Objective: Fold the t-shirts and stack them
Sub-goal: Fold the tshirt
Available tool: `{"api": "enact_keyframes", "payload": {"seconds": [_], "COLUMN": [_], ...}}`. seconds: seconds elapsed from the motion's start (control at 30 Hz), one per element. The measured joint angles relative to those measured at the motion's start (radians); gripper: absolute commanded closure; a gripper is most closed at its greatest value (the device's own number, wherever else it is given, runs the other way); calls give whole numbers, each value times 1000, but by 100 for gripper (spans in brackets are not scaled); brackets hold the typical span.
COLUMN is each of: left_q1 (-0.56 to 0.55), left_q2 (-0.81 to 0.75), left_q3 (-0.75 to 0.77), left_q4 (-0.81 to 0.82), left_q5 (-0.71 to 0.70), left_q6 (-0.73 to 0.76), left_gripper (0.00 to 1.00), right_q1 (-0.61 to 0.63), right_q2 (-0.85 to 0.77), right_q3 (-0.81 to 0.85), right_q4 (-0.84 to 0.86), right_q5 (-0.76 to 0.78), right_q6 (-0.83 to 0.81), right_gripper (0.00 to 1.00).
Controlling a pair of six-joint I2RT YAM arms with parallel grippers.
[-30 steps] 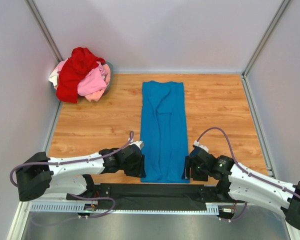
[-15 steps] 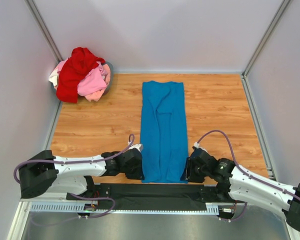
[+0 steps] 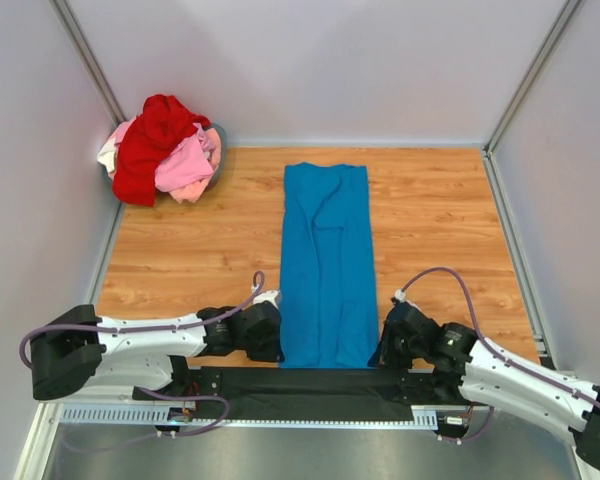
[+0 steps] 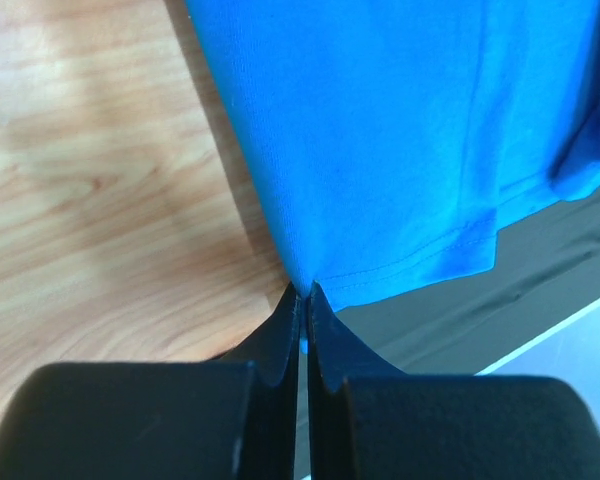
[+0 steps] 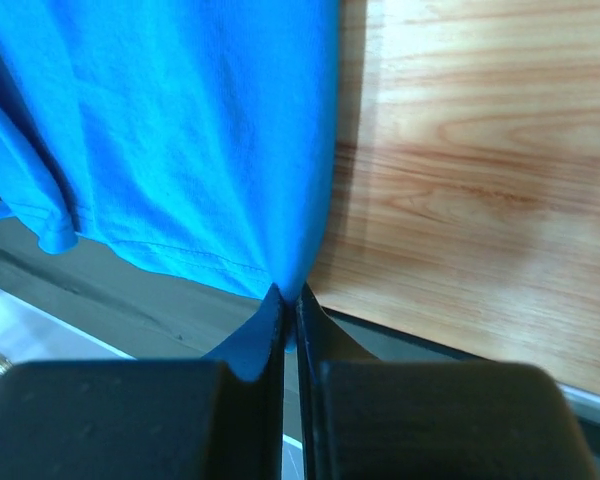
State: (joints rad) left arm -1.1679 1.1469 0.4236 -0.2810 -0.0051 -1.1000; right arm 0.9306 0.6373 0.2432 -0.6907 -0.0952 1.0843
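Note:
A bright blue t-shirt [image 3: 326,262] lies folded into a long strip down the middle of the wooden table, its hem at the near edge. My left gripper [image 3: 277,345] is shut on the shirt's near left corner [image 4: 310,285], fabric pinched between the black fingertips. My right gripper [image 3: 379,350] is shut on the near right corner [image 5: 285,285] in the same way. A heap of red [image 3: 150,140], light pink [image 3: 187,162] and whitish [image 3: 107,155] t-shirts sits at the far left corner.
A black mat [image 3: 300,385] runs along the near table edge, under the hem. Grey walls close in the table on the left, back and right. Bare wood [image 3: 440,220] shows on both sides of the blue shirt.
Both grippers have moved toward the near edge and closed on the blue shirt's hem corners. The hem has been drawn slightly nearer.

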Motion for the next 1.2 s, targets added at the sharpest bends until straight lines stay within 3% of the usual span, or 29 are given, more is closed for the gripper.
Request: {"api": "enact_keyframes", "payload": {"seconds": [0.3,0.53,0.77,1.2], "left_q1": [-58,-40,130,425], "left_q2": [-73,-90,-11,358], "left_q3": [114,338,496,778], "left_q4": [-200,-375,-434,-441], "left_q5": [-60,-131,-128,-20], "left_q6": [-26,11,146,428], "left_gripper": [100,100,100,100], "right_q1": [0,-5,-168,-435], "right_q2": [-56,103,301,707], "right_q3": [107,330,541,823], "right_q4": [-168,-250,-256,-158], "right_q5": [41,132,194,159], "right_q6": [-13,-108,-297,-553], "right_gripper": [100,100,100,100]}}
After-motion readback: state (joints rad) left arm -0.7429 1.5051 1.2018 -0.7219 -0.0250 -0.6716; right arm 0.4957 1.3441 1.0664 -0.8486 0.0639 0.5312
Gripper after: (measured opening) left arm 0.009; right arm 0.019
